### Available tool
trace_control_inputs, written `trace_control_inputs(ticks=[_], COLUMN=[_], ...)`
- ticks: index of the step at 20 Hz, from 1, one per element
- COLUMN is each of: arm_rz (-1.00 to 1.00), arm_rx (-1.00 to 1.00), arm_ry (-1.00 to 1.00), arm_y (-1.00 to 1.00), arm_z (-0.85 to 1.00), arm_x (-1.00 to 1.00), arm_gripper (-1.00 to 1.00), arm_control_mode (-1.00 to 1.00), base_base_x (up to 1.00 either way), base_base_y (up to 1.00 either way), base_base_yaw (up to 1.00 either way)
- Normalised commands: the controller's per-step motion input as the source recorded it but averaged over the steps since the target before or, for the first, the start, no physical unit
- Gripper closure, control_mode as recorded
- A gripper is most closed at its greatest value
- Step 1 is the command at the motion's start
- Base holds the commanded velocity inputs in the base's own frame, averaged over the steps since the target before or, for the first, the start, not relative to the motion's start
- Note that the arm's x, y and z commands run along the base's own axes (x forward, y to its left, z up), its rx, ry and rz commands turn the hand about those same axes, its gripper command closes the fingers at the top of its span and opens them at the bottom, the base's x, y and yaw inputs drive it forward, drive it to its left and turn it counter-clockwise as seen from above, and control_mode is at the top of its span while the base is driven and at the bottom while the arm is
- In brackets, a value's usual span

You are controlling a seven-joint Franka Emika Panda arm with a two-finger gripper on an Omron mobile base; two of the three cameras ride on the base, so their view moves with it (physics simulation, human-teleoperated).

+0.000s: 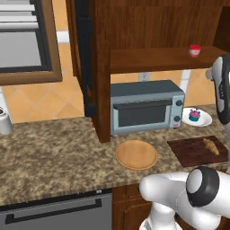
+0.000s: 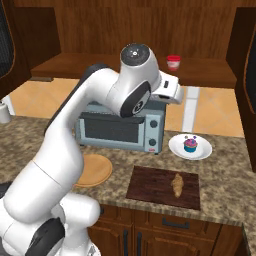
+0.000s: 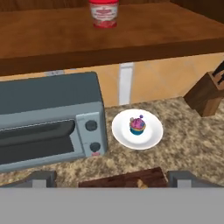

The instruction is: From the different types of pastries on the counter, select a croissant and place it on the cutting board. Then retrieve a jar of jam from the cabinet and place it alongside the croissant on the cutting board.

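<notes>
Speckled granite counter (image 2: 225, 165), golden-brown croissant (image 2: 177, 184) on dark wooden cutting board (image 2: 150, 186), red jam jar (image 2: 173, 62) on far cabinet shelf (image 2: 75, 65), gripper (image 3: 112, 178) released, holding nothing.

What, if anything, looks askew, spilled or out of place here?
Nothing stands out. The croissant lies flat on the cutting board, the cupcake sits upright on its white plate, and the jar of jam stands upright on the cabinet shelf. No spills show.

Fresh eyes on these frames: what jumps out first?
The big white arm fills the foreground, raised over the toaster oven. A croissant lies on the dark cutting board at the counter's front, and a small red jam jar stands alone on the cabinet shelf above.
</notes>
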Motion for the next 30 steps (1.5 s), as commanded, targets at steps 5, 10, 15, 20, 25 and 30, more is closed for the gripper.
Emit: trace_control_inputs(ticks=[5,10,15,20,25,30], arm_rz=[-0.2,-0.15,-0.08,0.0,0.0,0.0], arm_rx=[0.0,0.05,0.02,-0.05,-0.04,0.0], arm_ry=[-0.19,-0.28,-0.12,0.01,0.05,-0.04], arm_y=[0.4,0.11,0.02,0.0,0.0,-0.05], arm_z=[0.43,0.03,0.23,0.79,0.54,-0.15], arm_x=[0.11,0.31,0.29,0.36,0.34,0.0], arm_gripper=[-1.0,-1.0,-1.0,-1.0,-1.0,-1.0], arm_control_mode=[-1.0,-1.0,-1.0,-1.0,-1.0,-1.0], base_base_x=[0.0,0.0,0.0,0.0,0.0,0.0], base_base_y=[0.0,0.0,0.0,0.0,0.0,0.0], base_base_yaw=[0.0,0.0,0.0,0.0,0.0,0.0])
